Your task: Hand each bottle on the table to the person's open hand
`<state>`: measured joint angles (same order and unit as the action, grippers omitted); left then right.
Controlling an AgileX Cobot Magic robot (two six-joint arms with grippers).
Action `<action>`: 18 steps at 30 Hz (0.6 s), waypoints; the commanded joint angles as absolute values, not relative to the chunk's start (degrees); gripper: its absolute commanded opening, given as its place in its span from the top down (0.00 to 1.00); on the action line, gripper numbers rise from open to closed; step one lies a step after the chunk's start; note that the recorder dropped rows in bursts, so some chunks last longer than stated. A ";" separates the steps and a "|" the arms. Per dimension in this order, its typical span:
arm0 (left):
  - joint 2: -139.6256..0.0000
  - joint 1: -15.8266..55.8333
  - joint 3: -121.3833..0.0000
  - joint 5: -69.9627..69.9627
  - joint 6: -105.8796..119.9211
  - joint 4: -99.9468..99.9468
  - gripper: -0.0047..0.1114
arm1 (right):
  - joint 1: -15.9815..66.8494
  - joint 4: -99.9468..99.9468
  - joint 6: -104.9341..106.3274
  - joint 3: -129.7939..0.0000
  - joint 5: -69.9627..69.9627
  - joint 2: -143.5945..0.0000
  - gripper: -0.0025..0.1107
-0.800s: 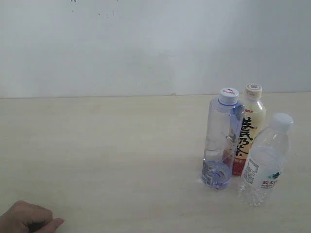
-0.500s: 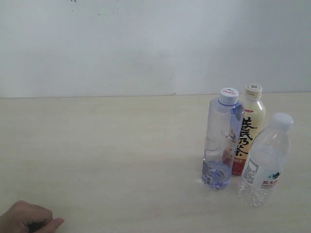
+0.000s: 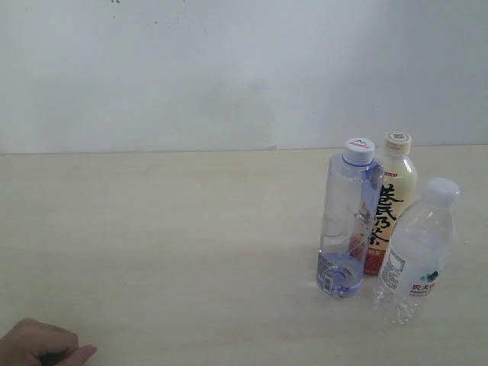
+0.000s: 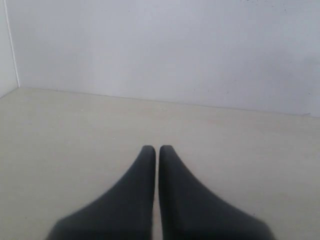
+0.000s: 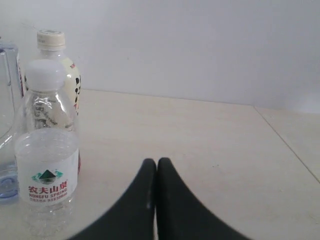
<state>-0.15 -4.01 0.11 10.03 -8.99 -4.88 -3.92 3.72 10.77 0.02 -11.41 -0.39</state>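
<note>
Three bottles stood upright in a tight cluster on the table (image 3: 168,229), toward its right edge, about midway between far and near edges. Tall bluish bottle (image 3: 347,221), white cap, on the cluster's left. Tea bottle (image 3: 396,187) just behind it, nearer the far edge, partly hidden. Ribbed clear bottle (image 3: 415,255), white cap, nearest the right edge and the near edge, just beside the other two. Person's hand (image 3: 38,347) rested at the near left corner, fingers curled in, well apart from the bottles. Left end effector (image 4: 156,150) was closed, fingers together, holding nothing, over bare table. Right end effector (image 5: 156,162) also closed and empty, well above the table, near the ribbed clear bottle but not touching it.
</note>
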 commanded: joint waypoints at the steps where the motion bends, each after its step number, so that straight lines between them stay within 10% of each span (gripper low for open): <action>1: 0.00 -4.16 0.00 10.26 -9.24 -4.91 0.92 | -4.11 2.82 11.99 0.00 -10.97 0.00 0.98; 18: 0.00 -4.16 0.00 10.26 -9.24 -4.91 0.92 | -4.11 2.58 4.46 0.00 0.43 0.00 0.98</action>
<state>-0.15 -4.01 0.11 10.03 -8.99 -4.88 -3.92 3.10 8.26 0.02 -2.20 -0.39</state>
